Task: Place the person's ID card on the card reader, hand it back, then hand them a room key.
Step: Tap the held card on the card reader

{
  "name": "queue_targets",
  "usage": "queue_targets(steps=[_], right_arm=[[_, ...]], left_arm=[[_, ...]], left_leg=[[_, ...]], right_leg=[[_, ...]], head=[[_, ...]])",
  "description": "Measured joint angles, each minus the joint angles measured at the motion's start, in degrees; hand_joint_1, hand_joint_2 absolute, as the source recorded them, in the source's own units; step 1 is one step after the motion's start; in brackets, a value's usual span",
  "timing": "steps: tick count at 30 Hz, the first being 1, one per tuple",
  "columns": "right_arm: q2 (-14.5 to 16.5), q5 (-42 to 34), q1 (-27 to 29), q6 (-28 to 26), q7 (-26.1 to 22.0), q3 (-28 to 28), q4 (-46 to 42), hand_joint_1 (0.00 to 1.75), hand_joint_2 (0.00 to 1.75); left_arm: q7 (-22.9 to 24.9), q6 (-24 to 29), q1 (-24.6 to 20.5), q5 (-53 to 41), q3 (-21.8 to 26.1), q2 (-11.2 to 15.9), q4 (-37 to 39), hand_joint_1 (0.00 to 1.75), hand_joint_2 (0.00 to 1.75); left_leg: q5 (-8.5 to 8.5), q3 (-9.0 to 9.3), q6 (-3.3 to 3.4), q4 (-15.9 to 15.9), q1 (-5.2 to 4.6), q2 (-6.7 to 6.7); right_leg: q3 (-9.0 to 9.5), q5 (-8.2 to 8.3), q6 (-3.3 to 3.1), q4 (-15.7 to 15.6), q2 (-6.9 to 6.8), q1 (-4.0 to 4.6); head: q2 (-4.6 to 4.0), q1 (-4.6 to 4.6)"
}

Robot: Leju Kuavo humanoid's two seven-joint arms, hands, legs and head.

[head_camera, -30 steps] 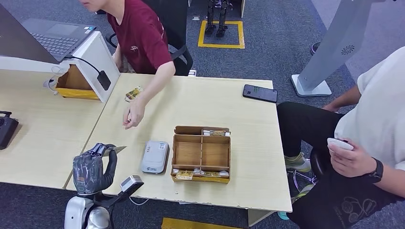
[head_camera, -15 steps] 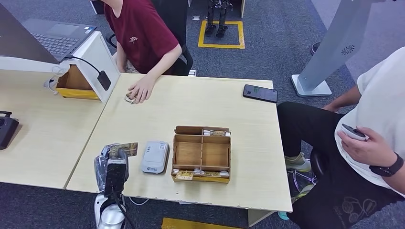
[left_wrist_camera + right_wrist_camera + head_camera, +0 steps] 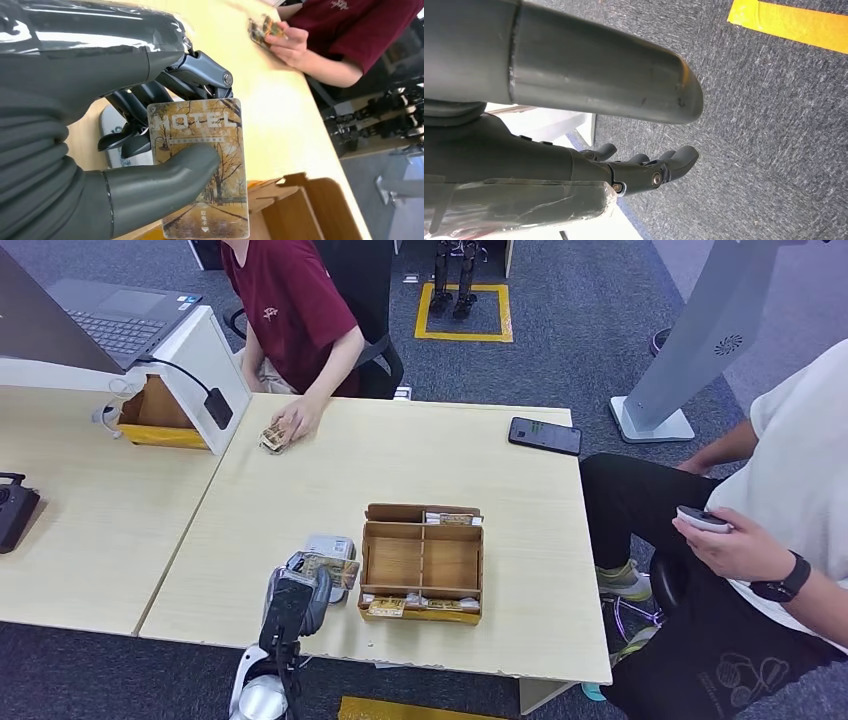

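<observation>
My left hand (image 3: 298, 595) pinches a card (image 3: 331, 570) between thumb and fingers at the table's near edge, over the grey card reader (image 3: 331, 544), which it partly hides. Seen from the left wrist, the card (image 3: 205, 165) is printed HOTEL over a picture of autumn trees, with the reader (image 3: 111, 127) behind my fingers. Whether the card touches the reader I cannot tell. My right hand (image 3: 589, 165) hangs over the carpet, fingers loosely bent and holding nothing. A person in a red shirt holds a small stack of cards (image 3: 272, 437) at the far edge.
A cardboard box (image 3: 422, 562) with compartments and cards along its edges stands right beside the reader. A black phone (image 3: 544, 435) lies far right. A laptop stand (image 3: 200, 370) and an open box stand at the back left. A second person (image 3: 770, 540) sits at the right.
My left hand has carried the card rightward along the near edge to the card reader. The person in red drew their hand back to the far edge, onto the small cards.
</observation>
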Motion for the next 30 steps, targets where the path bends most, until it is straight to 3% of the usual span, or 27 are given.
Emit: queue_targets(steps=[10,30], right_arm=[[0.13,0.05,-0.02,0.04,0.06,-0.05,0.0,0.0,0.0],[0.23,0.16,-0.02,0.08,0.18,-0.05,0.0,0.0,0.0]], left_arm=[[3.14,7.31,-4.02,-4.24,-1.14,0.07,7.98,1.75,1.75],[1.28,6.9,-6.48,-0.39,0.02,0.13,13.38,1.75,1.75]], left_leg=[[0.01,0.01,0.0,0.0,0.0,-0.01],[0.01,0.01,-0.01,0.0,0.0,-0.01]], right_leg=[[0.01,0.01,0.0,0.0,-0.01,0.0],[0.03,0.01,0.0,0.02,-0.01,0.0]], head=[[0.0,0.0],[0.0,0.0]])
